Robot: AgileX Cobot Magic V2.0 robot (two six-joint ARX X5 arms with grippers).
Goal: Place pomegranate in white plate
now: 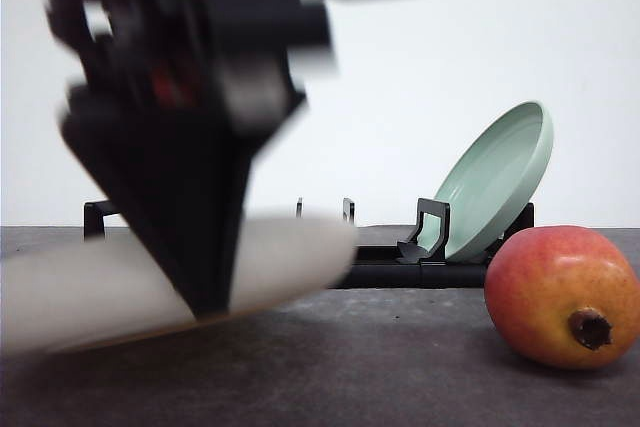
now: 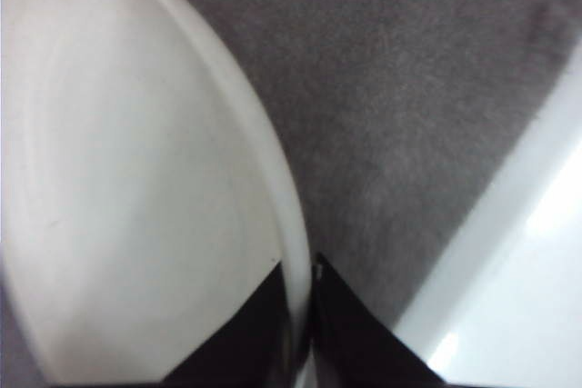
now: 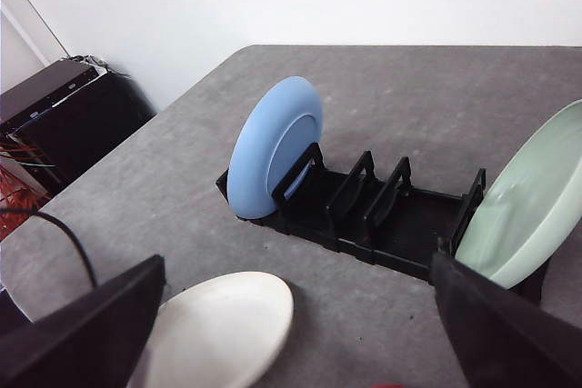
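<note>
The white plate [image 1: 290, 252] hangs low and tilted just over the grey table, blurred by motion. My left gripper [image 1: 205, 297] is shut on its rim. In the left wrist view the two fingers [image 2: 264, 333] pinch the rim of the white plate [image 2: 136, 188]. The pomegranate [image 1: 560, 292], red fading to orange-yellow, lies on the table at the right with its dark calyx facing the camera, apart from the plate. My right gripper [image 3: 296, 270] is open with its fingers far apart and nothing between them; the white plate [image 3: 227, 329] lies below it.
A black plate rack [image 3: 364, 215] stands behind on the table. A blue plate [image 3: 273, 147] stands upright at one end and a pale green plate [image 1: 500, 177] leans at the other. The table edge [image 3: 136, 134] and dark equipment lie beyond the blue plate.
</note>
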